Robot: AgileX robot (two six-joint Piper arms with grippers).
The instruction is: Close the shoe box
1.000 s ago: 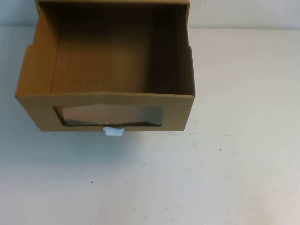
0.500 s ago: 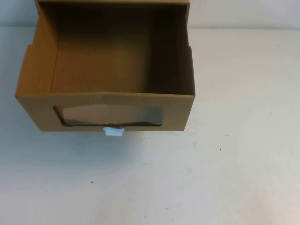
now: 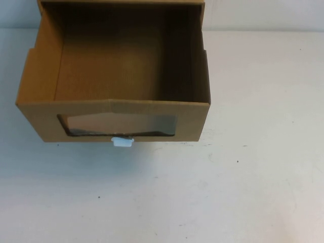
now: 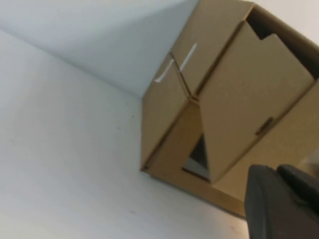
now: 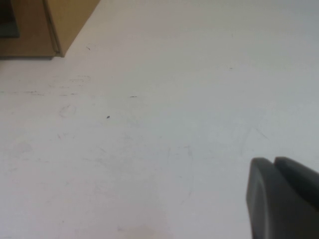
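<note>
The shoe box [image 3: 195, 121] is brown cardboard and stands at the table's far left-centre, with its drawer pulled out toward me and its inside bare. A clear window [image 3: 119, 124] is cut in its front, and a white pull tab [image 3: 123, 142] sits under the window. Neither gripper appears in the high view. My left gripper [image 4: 276, 172] hovers beside the shoe box [image 4: 239, 94], apart from its side wall, shut on nothing. My right gripper [image 5: 273, 162] is over bare table, far from the shoe box's corner [image 5: 65, 20], shut and holding nothing.
The white table [image 3: 228, 192] stretches in front of and to the right of the box. A pale wall runs along the table's far edge behind the box.
</note>
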